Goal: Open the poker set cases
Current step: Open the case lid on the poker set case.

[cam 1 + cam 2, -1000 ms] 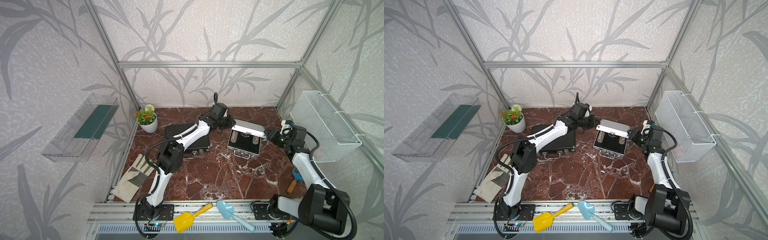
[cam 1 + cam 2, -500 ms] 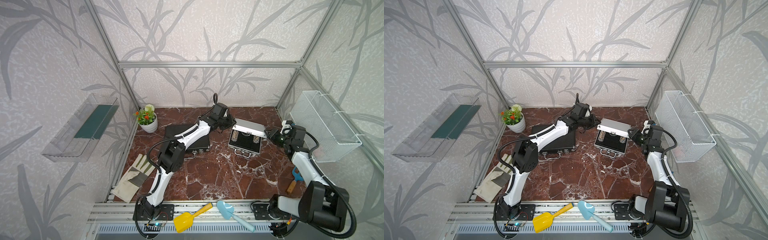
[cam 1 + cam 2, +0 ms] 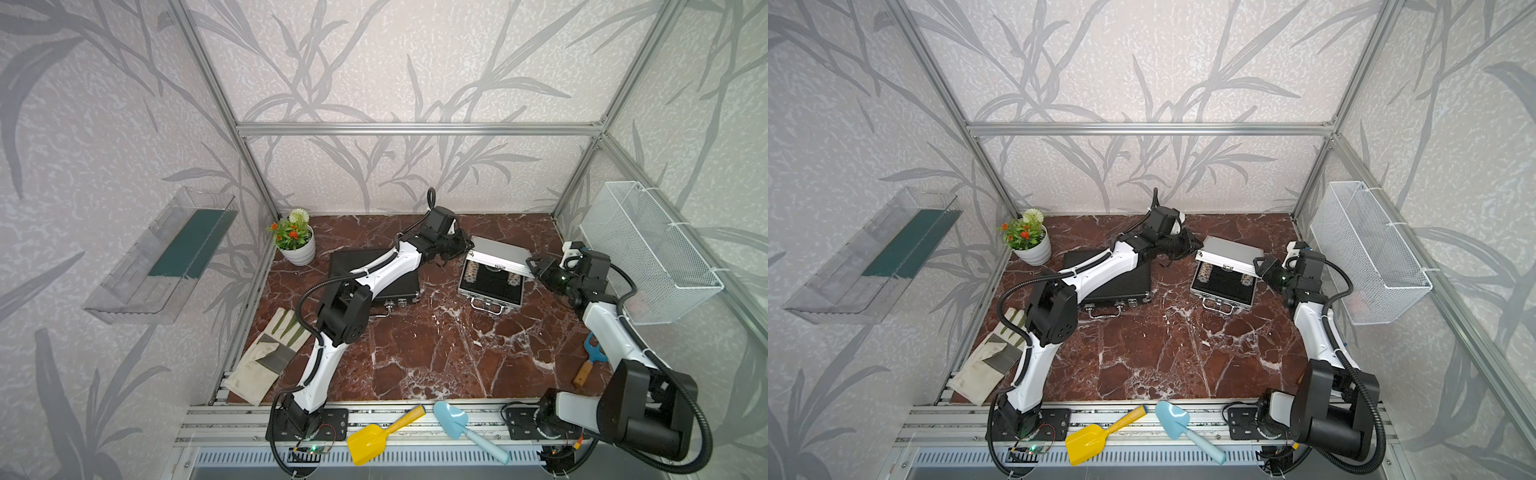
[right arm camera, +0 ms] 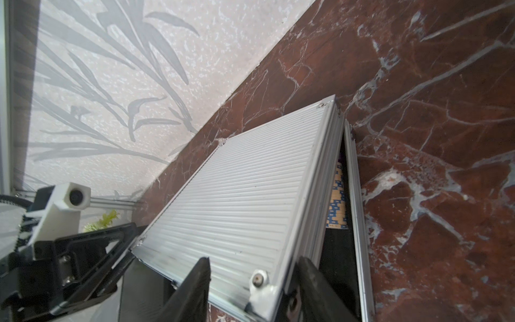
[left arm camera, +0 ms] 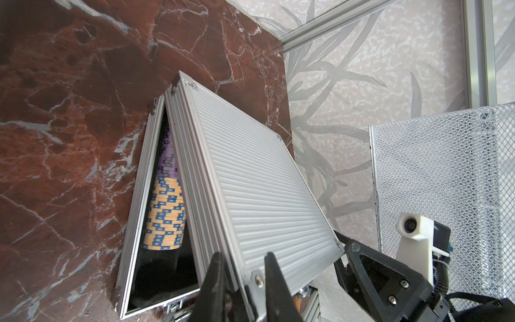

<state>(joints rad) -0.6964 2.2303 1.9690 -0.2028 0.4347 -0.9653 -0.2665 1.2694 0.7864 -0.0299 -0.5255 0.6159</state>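
The silver poker set case (image 3: pixel 500 251) lies at the back right of the marble table with its ribbed lid (image 5: pixel 250 178) raised partway, showing stacked chips (image 5: pixel 165 212) in black foam. My left gripper (image 5: pixel 243 255) is shut on the lid's left front corner. My right gripper (image 4: pixel 255 260) stands open, its fingers straddling the lid's right front corner (image 4: pixel 257 278), the outer finger clear of the ribbed face. In both top views the black case (image 3: pixel 345 262) (image 3: pixel 1121 286) lies shut under my left arm, handle toward the front.
A flower pot (image 3: pixel 297 245) stands at the back left and a glove (image 3: pixel 270 353) lies at the front left. Yellow (image 3: pixel 382 436) and blue (image 3: pixel 465 428) shovels rest on the front rail. A wire basket (image 3: pixel 648 257) hangs on the right wall above a wooden-handled tool (image 3: pixel 588 361).
My right gripper's jaws have spread apart around the lid's corner. The left gripper keeps its grip, and the lid stays raised about as before.
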